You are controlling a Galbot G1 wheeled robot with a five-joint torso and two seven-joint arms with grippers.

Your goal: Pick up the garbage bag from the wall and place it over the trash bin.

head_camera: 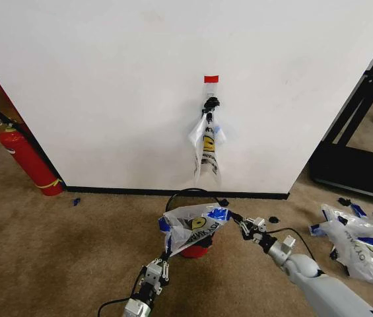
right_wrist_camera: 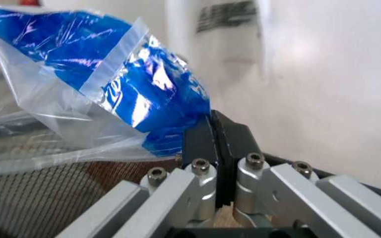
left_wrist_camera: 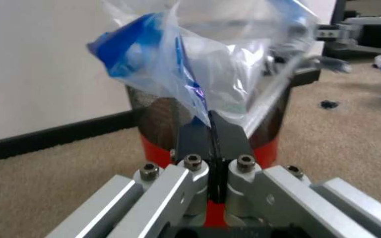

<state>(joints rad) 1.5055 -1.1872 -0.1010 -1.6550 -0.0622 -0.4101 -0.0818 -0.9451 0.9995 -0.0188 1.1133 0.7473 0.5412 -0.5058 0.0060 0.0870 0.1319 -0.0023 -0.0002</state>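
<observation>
Left wrist view: the jaws of the left gripper [left_wrist_camera: 210, 121] are seen pressed fully together on a thin fold of the garbage bag [left_wrist_camera: 210, 64], with a blue tape patch [left_wrist_camera: 134, 47] on the rim just above. In the right wrist view, the jaws of the right gripper [right_wrist_camera: 212, 121] are likewise closed tight, and a blue-taped part of the bag's rim is pinched between them.

From the head view, the bag [head_camera: 196, 224] is held stretched between the left gripper [head_camera: 166, 254] at its near-left edge and the right gripper [head_camera: 240, 223] at its right edge. The bag is spread over the top of the trash bin [head_camera: 193, 249], whose black mesh side and red base are seen beneath the plastic in the left wrist view. Part of the bin's black rim [head_camera: 186, 193] is visible behind the bag, toward the wall [head_camera: 107, 86]. The yellow face and black print are turned upward.

On the wall, a second printed bag [head_camera: 207, 145] is hung from a black hook [head_camera: 210, 102], below a red tape rectangle [head_camera: 211, 78]. A black baseboard [head_camera: 120, 191] runs along the foot of the wall. A red fire extinguisher [head_camera: 28, 158] is stood at the wall's left corner, and a heap of white bags with black lettering and blue patches [head_camera: 358, 241] lies on the carpet [head_camera: 54, 257] to the right.
</observation>
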